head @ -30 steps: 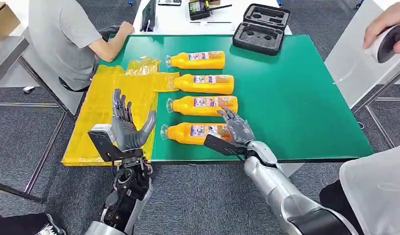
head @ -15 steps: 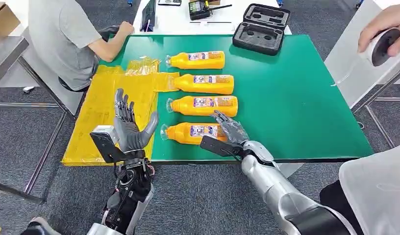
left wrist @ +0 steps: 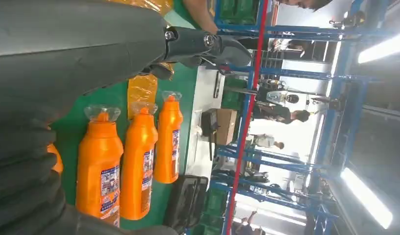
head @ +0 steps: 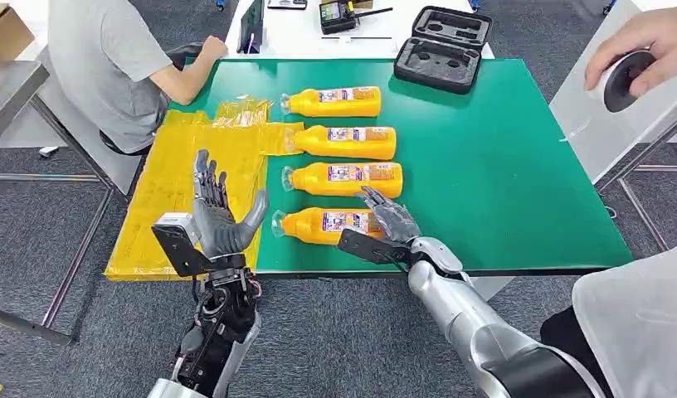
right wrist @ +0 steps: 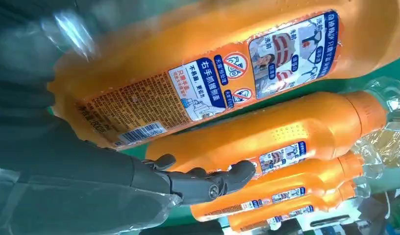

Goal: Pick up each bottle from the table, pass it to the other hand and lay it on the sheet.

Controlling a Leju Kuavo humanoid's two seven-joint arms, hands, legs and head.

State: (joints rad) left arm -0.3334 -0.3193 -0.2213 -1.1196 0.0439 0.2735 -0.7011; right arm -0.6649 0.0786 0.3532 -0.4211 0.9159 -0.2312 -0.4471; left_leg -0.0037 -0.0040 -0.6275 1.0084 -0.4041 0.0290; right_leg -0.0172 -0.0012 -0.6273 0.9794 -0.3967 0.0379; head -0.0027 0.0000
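While the right hand (head: pixel 391 219) is reaching over the near edge of the green table (head: pixel 518 166), its fingers (right wrist: pixel 212 182) are lying spread across the label end of the nearest bottle (head: pixel 327 225), not yet wrapped, so nothing is being held. Left hand (head: pixel 219 217) is waiting raised and empty, fingers apart, palm toward the bottles, over the near part of the yellow sheet (head: pixel 169 191) that is draping off the table's left edge.

All four bottles are lying on their sides in a column, caps pointing at the sheet. Second bottle (head: pixel 343 178) is sitting just beside the nearest one, third bottle (head: pixel 348 142) is touching the sheet's edge with its cap, and the far bottle (head: pixel 333 101) is nearest the far edge. None on the sheet proper yet, so I'd call this the first pick getting started.

Risks as I'm judging them:
- Bottle is round and lying flat, so a partial wrap is likely pushing it into a roll toward the near edge or into the second bottle.
- Fingertips are sitting close to the second bottle and could nudge it.
- Sheet is looking slick and overhanging, so a laid bottle may slide.

A person (head: pixel 111 66) is sitting at the far left corner, with a dark foam case (head: pixel 441 48) at the far edge.
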